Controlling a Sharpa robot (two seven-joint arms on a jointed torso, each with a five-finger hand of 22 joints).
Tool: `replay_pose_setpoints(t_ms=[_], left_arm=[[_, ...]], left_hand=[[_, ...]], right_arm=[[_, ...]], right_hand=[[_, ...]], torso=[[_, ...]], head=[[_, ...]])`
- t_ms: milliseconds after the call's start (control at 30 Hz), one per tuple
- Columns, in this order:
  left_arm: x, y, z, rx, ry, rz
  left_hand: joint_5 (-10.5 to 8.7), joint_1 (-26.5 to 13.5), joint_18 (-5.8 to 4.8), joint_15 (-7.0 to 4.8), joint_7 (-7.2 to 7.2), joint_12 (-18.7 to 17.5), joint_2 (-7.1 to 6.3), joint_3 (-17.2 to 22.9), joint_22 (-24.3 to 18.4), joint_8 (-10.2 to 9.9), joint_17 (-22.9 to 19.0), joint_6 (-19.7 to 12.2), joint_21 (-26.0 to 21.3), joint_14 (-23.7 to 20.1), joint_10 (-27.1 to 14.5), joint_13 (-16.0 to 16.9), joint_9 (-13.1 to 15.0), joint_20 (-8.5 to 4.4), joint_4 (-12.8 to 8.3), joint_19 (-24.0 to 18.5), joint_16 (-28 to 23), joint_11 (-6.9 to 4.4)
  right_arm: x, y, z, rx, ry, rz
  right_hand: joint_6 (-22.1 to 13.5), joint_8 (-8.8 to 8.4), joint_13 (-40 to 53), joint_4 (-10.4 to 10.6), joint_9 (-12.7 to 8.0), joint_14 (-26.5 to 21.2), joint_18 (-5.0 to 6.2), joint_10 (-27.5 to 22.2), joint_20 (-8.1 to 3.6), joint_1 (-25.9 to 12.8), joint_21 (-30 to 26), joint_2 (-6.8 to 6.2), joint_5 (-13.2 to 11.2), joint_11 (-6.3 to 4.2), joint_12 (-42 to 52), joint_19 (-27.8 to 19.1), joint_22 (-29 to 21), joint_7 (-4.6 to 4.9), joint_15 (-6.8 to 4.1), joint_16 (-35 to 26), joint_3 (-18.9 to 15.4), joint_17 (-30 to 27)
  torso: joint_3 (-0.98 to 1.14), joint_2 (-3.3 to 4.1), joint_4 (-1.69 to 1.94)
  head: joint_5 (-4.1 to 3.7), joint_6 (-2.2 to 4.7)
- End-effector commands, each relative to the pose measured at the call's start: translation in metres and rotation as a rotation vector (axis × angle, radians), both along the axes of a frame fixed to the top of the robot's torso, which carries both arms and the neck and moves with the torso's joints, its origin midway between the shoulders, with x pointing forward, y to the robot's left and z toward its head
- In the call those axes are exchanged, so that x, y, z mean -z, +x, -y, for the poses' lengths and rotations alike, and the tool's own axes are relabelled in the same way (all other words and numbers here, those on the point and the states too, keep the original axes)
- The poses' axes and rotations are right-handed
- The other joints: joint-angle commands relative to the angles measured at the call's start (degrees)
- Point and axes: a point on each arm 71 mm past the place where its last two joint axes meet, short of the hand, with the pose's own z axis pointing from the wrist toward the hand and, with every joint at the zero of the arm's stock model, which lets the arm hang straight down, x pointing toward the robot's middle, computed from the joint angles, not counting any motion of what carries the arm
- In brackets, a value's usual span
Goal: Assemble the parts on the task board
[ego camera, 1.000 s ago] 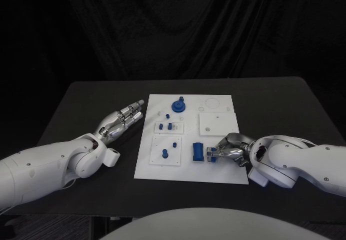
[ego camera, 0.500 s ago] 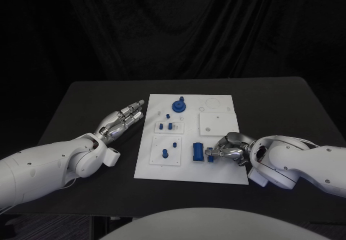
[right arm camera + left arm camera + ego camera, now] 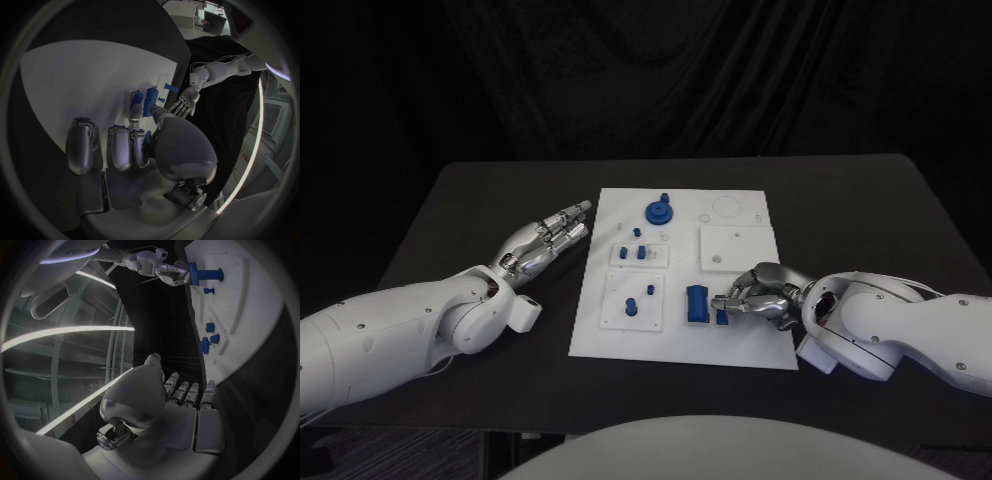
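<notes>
Task board (image 3: 678, 335): white plate at the middle of the black table (image 3: 877, 200); landmark for all else
Right hand (image 3: 759, 298): over the board's near right part; fingers curled together toward a small blue part (image 3: 721, 314); whether it actually grips that part, cannot tell
Blue block (image 3: 695, 303): upright rectangular piece just left of the small blue part, on the board's near middle
Left hand (image 3: 545, 243): above the table just off the board's left edge; fingers straight and slightly apart, holding nothing
Round blue part (image 3: 656, 210): at the board's far edge, left of centre
Small blue pegs (image 3: 636, 252): on the board's left half, between the round part and the near edge
</notes>
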Motion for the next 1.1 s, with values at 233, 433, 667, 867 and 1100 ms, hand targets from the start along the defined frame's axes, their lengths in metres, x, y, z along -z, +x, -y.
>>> replay_pose_setpoints(t_ms=[233,433,667,867,1100], left_arm=[[-0.006,-0.002,0.001,0.016,-0.056,0.07],[-0.006,-0.002,0.0,0.015,-0.056,0.07],[-0.006,-0.002,0.001,0.016,-0.056,0.07],[-0.006,-0.002,0.0,0.015,-0.055,0.069],[-0.006,-0.002,0.0,0.016,-0.055,0.068]], left_hand=[[0.35,0.61,0.97,0.36,0.38,0.02,0.08,0.35,0.1,0.16,-0.05,0.03,0.09,0.08,-0.11,-0.06,0.09,0.41,0.02,0.1,-0.21,0.41],[0.42,0.66,0.97,0.37,0.4,0.02,0.07,0.37,0.1,0.16,-0.05,0.02,0.09,0.08,-0.12,-0.06,0.09,0.43,-0.02,0.1,-0.21,0.44],[0.48,0.72,0.97,0.37,0.42,0.02,0.07,0.4,0.11,0.16,-0.05,0.03,0.1,0.08,-0.13,-0.06,0.09,0.46,-0.05,0.11,-0.21,0.46],[0.48,0.72,0.97,0.37,0.42,0.02,0.07,0.4,0.11,0.16,-0.05,0.03,0.1,0.08,-0.13,-0.06,0.09,0.46,-0.05,0.11,-0.21,0.46],[0.55,0.78,0.98,0.37,0.42,0.02,0.06,0.43,0.1,0.17,-0.05,0.09,0.09,0.08,-0.1,-0.05,0.09,0.47,-0.09,0.11,-0.21,0.5]], right_arm=[[-0.012,-0.005,0.002,-0.058,-0.002,0.139],[-0.015,-0.011,0.004,-0.106,-0.026,0.159],[-0.011,-0.013,0.008,-0.126,-0.052,0.137],[-0.008,-0.013,0.008,-0.137,-0.067,0.115],[-0.006,-0.013,0.007,-0.146,-0.077,0.099]], right_hand=[[-1.59,5.13,15.1,-2.91,4.63,3.81,0.47,5.96,-0.79,4.18,0.05,-0.4,1.92,-0.92,0.15,1.81,11.53,-0.71,-0.92,0.37,0.56,2.0],[-2.19,7.03,15.1,-3.22,6.47,3.81,0.44,5.96,-0.96,4.82,0.12,-0.68,0.27,-1.09,0.15,1.83,11.55,-0.89,-1.08,0.39,0.25,2.06],[-2.43,9.01,15.1,-1.83,8.44,3.89,0.33,5.96,-1.12,3.79,0.61,-0.72,-4.02,-1.28,0.15,2.03,11.71,-1.1,-1.23,0.6,-1.24,2.45],[-2.74,9.28,15.1,-0.97,8.93,3.88,0.38,5.96,-1.13,3.49,0.41,-0.83,-7.85,-1.27,0.15,1.94,11.64,-1.09,-1.24,0.6,-2.44,2.45],[-2.83,9.24,15.1,-0.82,8.96,3.86,0.41,5.96,-1.13,3.48,0.28,-0.78,-8.36,-1.25,0.15,1.89,11.6,-1.07,-1.23,0.56,-2.62,2.36]], torso=[[0.03,0.0,0.02],[0.01,-0.04,-0.06],[-0.04,-0.06,0.03],[0.03,0.01,0.07],[-0.03,0.01,0.03]], head=[[0.21,-0.01],[0.25,-0.01],[0.06,-0.01],[0.12,-0.01],[0.34,-0.01]])
